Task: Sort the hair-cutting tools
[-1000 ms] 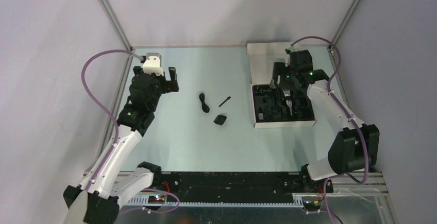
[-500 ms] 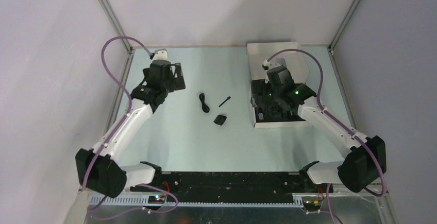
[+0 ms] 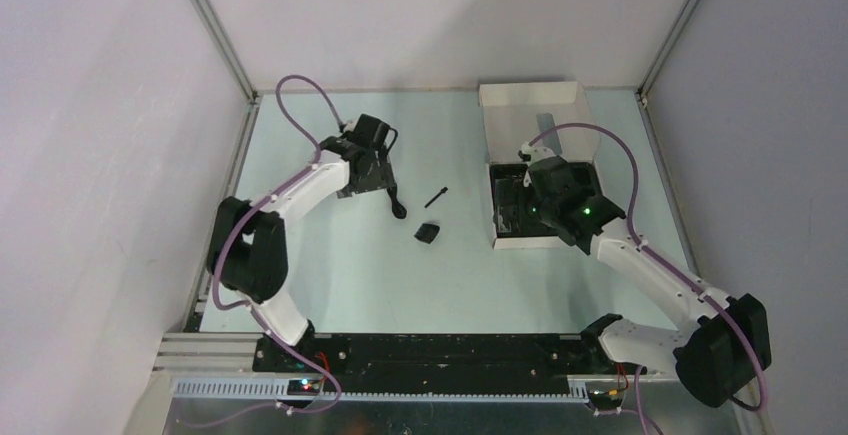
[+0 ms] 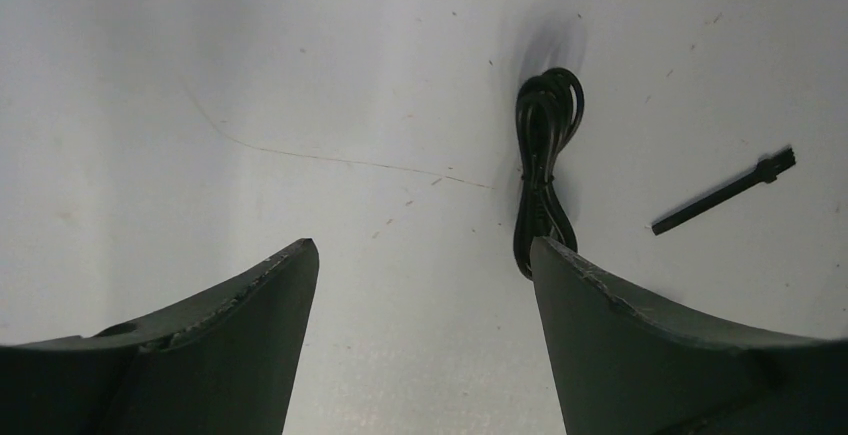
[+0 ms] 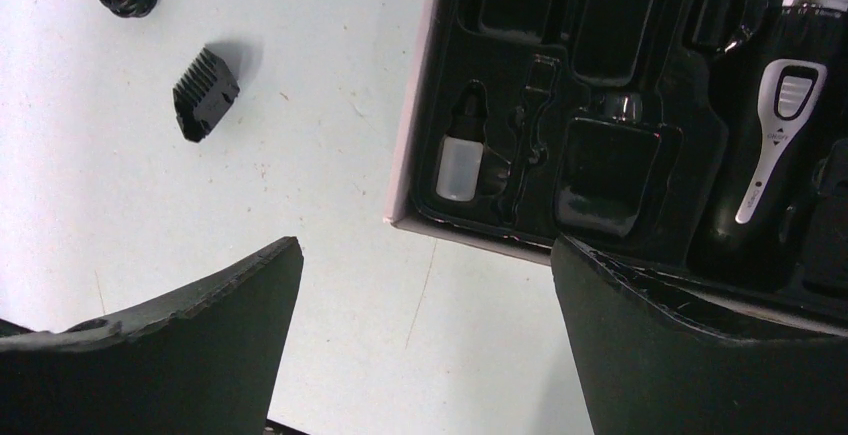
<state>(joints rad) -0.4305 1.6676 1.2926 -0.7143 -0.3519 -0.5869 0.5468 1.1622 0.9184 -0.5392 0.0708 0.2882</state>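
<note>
Pale grey walls [image 3: 440,15] close in the far, left and right sides, with metal frame posts [image 3: 215,30] running up the corners. The table [image 3: 330,255] is pale mint-green, and close up it shows specks and one thin scratch. A black rail [image 3: 440,350] runs along its near edge.

A white box [image 3: 530,105] lies at the far right with its lid flap up. The black tray [image 5: 600,165] inside it holds the clipper [image 5: 775,155] and a small white bottle [image 5: 458,167].

The right gripper [image 5: 425,243] hangs over the box's near-left corner, fingers wide apart and empty. The left gripper [image 4: 422,247] hangs at far centre-left, fingers apart and empty, just beside the coiled cord [image 4: 545,170].

The comb attachment [image 5: 205,93] lies mid-table, near the cord. The stick-brush [image 4: 722,191] lies just right of the cord, apart from it.
</note>
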